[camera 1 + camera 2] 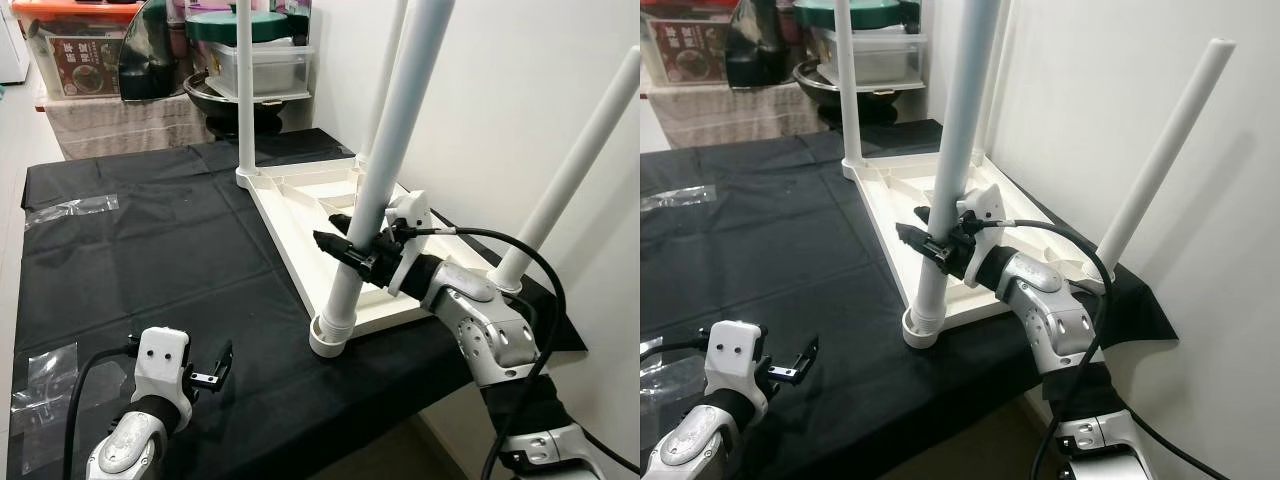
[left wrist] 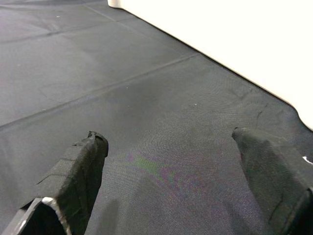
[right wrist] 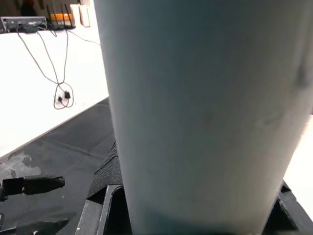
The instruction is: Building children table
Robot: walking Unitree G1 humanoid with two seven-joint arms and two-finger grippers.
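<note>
The right gripper [image 1: 352, 250] clamps the near white table leg [image 1: 385, 175] just above its corner socket [image 1: 330, 336], probably to seat it in the upturned tabletop [image 1: 300, 205]; the left gripper [image 1: 212, 372] hangs open over the black-draped surface [image 1: 150, 260], away from the work.

Right gripper [image 1: 345, 250]: arm reaches forward and inward, elbow bent, jaws clamped round a white table leg [image 1: 390, 160]. Left gripper [image 1: 212, 372]: held low, jaws spread apart.

White table legs [image 1: 395, 150], black cloth [image 1: 150, 260]
</note>
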